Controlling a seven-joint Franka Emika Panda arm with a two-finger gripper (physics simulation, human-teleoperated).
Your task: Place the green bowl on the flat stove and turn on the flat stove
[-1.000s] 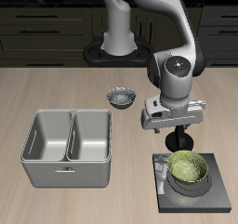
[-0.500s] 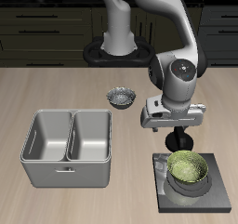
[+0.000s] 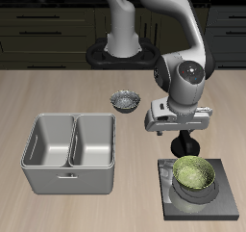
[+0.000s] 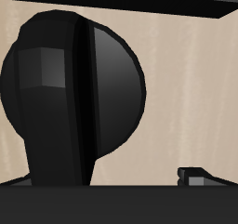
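Note:
The green bowl (image 3: 195, 175) sits upright on the flat stove (image 3: 227, 202), over its ring marks, near the table's front edge. My gripper (image 3: 184, 149) hangs just behind the bowl, over the stove's black knob, a little above the rim. Its dark fingers look apart and hold nothing. I can make out the stove's knob in the exterior view. In the wrist view a large black round shape (image 4: 102, 79) fills the picture close up against the wooden table; the bowl does not show there.
A grey two-compartment metal basin (image 3: 69, 151) stands beside the stove. A grey-and-white patterned bowl (image 3: 124, 101) sits farther back, towards the robot's base (image 3: 121, 53).
My gripper has risen slightly away from the bowl's rim. The green bowl has stayed in place on the stove.

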